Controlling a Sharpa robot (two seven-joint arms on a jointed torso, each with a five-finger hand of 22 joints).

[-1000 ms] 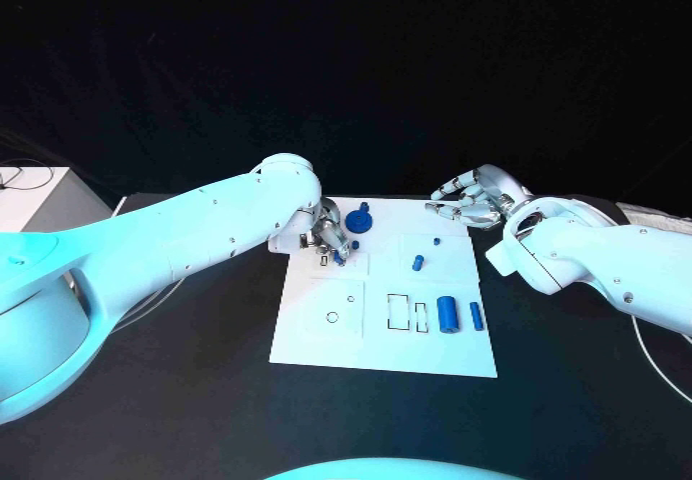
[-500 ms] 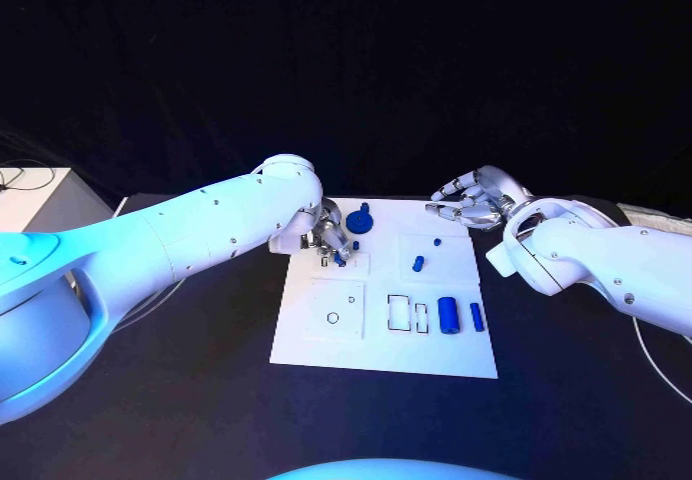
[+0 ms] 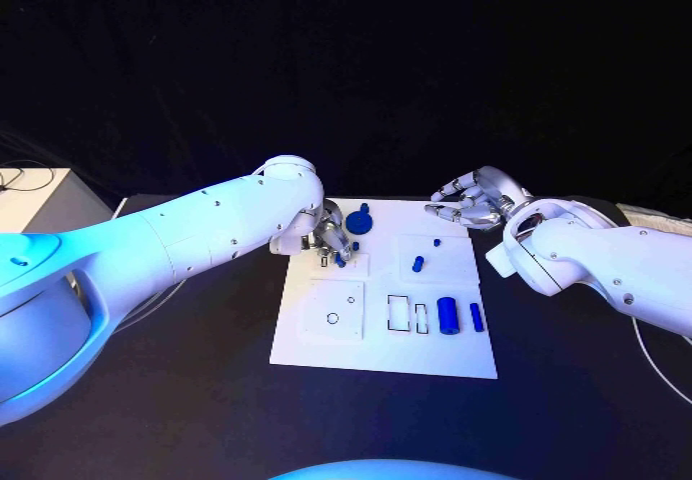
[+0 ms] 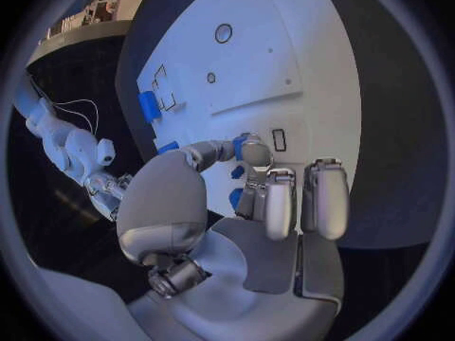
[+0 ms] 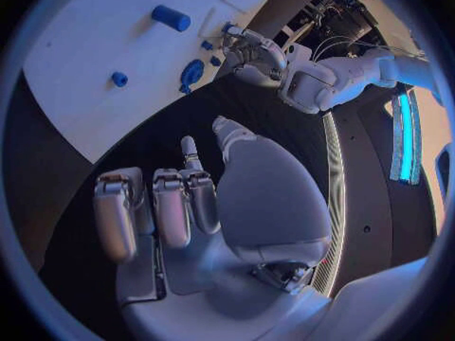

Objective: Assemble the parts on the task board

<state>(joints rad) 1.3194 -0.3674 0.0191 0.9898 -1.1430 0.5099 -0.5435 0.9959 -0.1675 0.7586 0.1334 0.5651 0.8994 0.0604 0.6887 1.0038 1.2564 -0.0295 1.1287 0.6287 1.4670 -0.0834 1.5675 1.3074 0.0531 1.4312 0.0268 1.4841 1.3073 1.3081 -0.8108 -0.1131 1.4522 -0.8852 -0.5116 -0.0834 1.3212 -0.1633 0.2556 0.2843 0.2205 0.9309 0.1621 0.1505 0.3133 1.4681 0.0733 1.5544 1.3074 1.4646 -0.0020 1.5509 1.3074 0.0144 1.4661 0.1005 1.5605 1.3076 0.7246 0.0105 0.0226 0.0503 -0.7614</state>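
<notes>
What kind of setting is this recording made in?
Probably a robotics lab or test bench: a black table carries a white task board with outlined slots and small blue parts, set against a dark backdrop, and equipment racks show in the right wrist view.

The left hand (image 3: 329, 240) crowds the task board (image 3: 387, 340)'s far-left corner; its near edge lies open.

Two thick white arms with smooth rounded shells showing small dark screw dots, left robot hand (image 3: 326, 238) in silver metal with pale rounded palm, right robot hand (image 3: 469, 203) showing silver segmented fingers
</notes>
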